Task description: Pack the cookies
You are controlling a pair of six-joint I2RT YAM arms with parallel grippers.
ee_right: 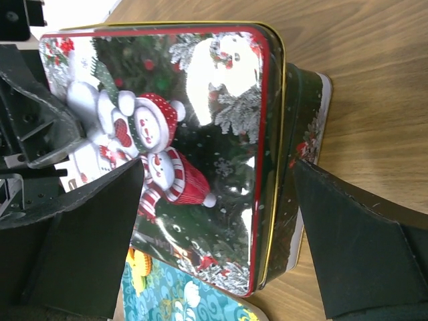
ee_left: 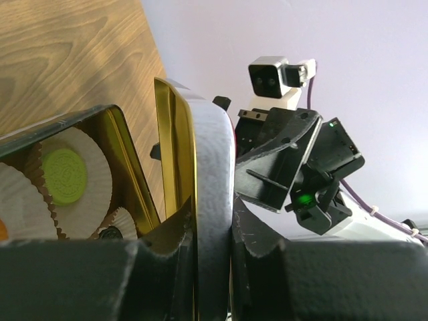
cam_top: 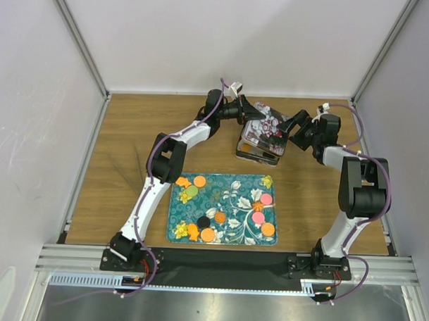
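Several cookies lie on the teal tray (cam_top: 230,203): orange (cam_top: 199,181), green (cam_top: 191,191), pink (cam_top: 267,199) and black (cam_top: 203,221). A tin (cam_top: 257,151) stands behind the tray. Its snowman lid (cam_top: 266,127) is tilted up over it. My left gripper (cam_top: 255,117) is shut on the lid's edge (ee_left: 212,167). In the left wrist view the tin (ee_left: 127,167) holds white paper cups, one with a green cookie (ee_left: 65,176). My right gripper (cam_top: 293,128) is open at the lid's right side. In its view the fingers (ee_right: 87,241) stand either side of the lid (ee_right: 180,134), apart from it.
The tin and both grippers are near the back wall. The teal tray (ee_right: 180,301) lies just in front of the tin. Yellow and orange flower-shaped pieces (cam_top: 183,182) also sit on the tray. Side walls close in the table left and right.
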